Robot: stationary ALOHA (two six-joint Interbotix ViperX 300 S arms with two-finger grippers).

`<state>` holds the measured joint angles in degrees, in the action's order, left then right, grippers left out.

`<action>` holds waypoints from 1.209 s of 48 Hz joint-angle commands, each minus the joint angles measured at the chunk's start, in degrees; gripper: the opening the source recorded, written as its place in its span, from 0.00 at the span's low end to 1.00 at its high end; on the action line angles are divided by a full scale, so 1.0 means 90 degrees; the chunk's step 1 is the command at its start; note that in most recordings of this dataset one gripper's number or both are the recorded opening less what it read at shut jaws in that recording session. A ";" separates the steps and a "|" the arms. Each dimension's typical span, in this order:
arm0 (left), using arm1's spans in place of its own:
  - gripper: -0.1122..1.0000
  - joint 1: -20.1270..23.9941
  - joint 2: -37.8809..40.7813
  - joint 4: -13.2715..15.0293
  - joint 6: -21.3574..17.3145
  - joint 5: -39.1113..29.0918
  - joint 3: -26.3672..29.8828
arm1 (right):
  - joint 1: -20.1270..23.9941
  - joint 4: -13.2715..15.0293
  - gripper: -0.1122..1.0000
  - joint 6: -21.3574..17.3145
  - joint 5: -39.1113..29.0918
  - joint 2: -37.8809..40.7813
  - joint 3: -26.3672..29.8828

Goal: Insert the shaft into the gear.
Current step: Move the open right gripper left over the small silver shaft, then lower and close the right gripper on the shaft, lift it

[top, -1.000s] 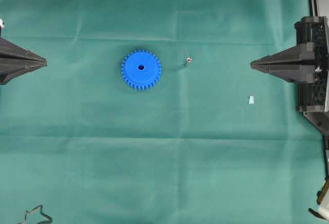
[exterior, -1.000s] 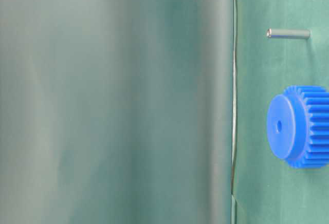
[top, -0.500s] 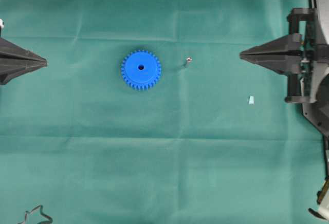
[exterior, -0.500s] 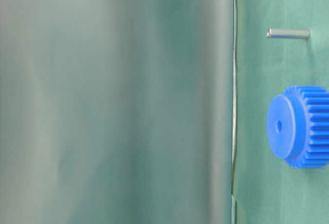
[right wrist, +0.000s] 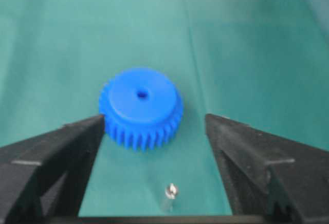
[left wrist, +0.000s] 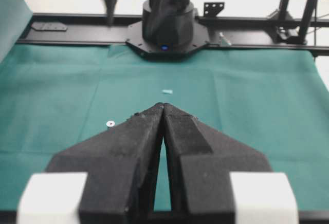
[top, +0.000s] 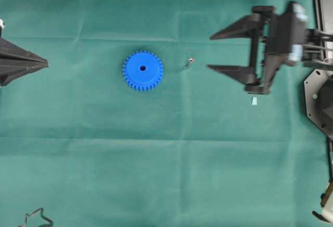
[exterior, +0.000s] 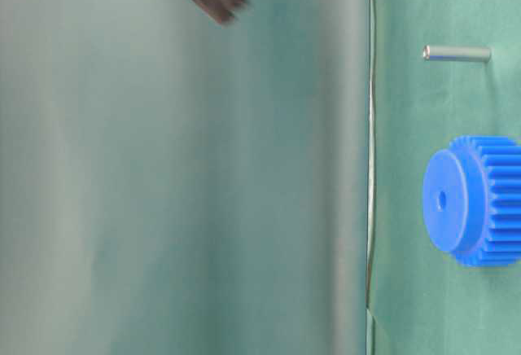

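The blue spur gear (top: 143,70) lies flat on the green cloth of the counter (top: 156,175), hub and centre hole facing up, a little left of the middle in the overhead view. That pose leaves the bore open from above, so a pin could likely go in vertically. The shaft (top: 190,62) stands upright on its end just right of the gear, apart from it; from the table-level view it reads as a slim grey pin (exterior: 456,54) rising off the cloth beside the gear (exterior: 472,200). Standing this way, its sides are free for a pinch from either side.

The right gripper (top: 209,52) is off the cloth with its jaws spread wide and nothing between them, tips pointing left toward the shaft but clear of it. In its wrist view the shaft (right wrist: 171,191) sits in the gap between the two spread fingers (right wrist: 56,147), with the gear (right wrist: 141,108) farther on, so the opening looks lined up to straddle the pin. My guess is that the grasp of the shaft is the step in hand.

The left gripper (top: 46,62) rests at the far left edge, jaws pressed together and empty, well away from the gear. A small pale chip (top: 254,101) lies on the cloth below the right gripper, unrelated to the job.
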<state>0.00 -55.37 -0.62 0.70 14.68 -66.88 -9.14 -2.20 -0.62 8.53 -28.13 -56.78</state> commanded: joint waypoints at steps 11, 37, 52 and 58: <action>0.10 0.0020 0.0068 -0.0020 0.0010 -0.0020 0.0156 | -0.0303 -0.0176 0.88 -0.0010 0.0088 0.1680 0.0527; 0.10 0.0020 0.0078 -0.0020 0.0010 -0.0176 0.0156 | -0.0400 -0.0488 0.88 -0.0010 0.0488 0.2920 0.0518; 0.10 0.0020 0.0078 -0.0020 0.0010 -0.0195 0.0156 | -0.0391 -0.0498 0.81 -0.0010 0.0469 0.2920 0.0459; 0.10 0.0020 0.0078 -0.0020 0.0010 -0.0195 0.0156 | -0.0352 -0.0488 0.57 0.0020 0.0449 0.2920 0.0430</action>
<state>0.09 -55.11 -0.70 0.70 12.57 -66.97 -12.57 -6.50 -0.62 12.22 -1.32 -53.26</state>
